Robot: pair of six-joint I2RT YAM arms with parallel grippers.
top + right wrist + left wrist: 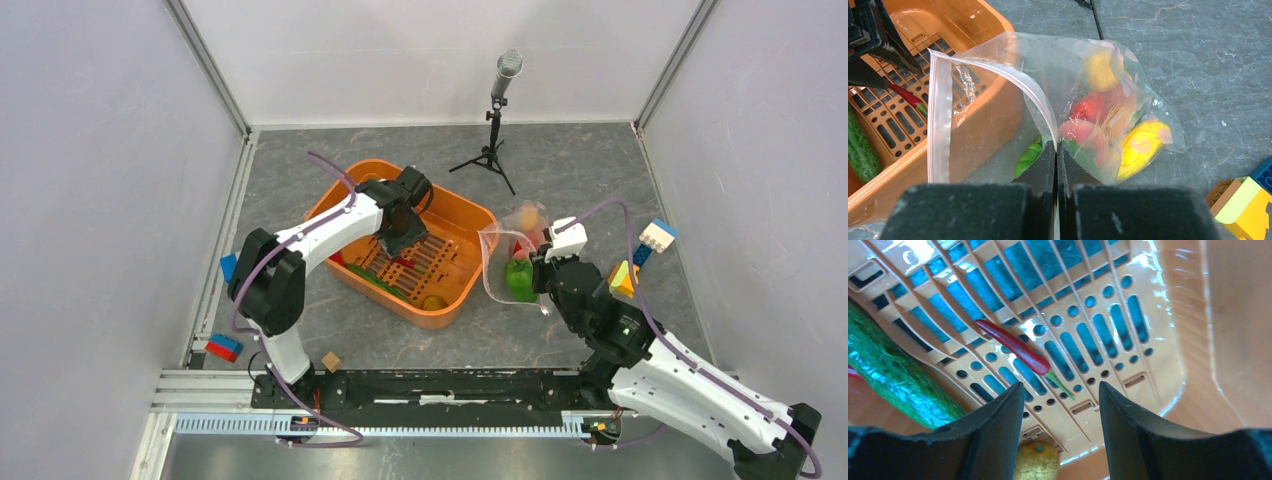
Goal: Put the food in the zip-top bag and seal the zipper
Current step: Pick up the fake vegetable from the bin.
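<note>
Orange plastic is seen all around the left gripper [1059, 390], which is lowered inside the slotted basket [415, 315]. Its jaws are held partly apart and nothing is gripped between them. Just ahead of its fingertips a slim red chili pepper [1015, 346] is laid on the basket floor, with its green stem turned toward the gripper. Off to the gripper's left a long green cucumber [893, 375] is laid along the basket's side. Close under the fingers a yellow piece [1036, 462] is partly seen.

The right gripper [1056, 147] is closed tight on the mouth edge of the zip-top bag [983, 125], whose mouth is held open just beside the basket. The zipper [939, 115] is not pressed shut; its strip is seen running to the left of the pinched spot. Inside the bag, ahead of the fingers, a green bell pepper [1028, 155], red pieces [1088, 107] and yellow pieces [1143, 145] are gathered. Coloured building blocks [1243, 205] are seen on the table to this gripper's right.
</note>
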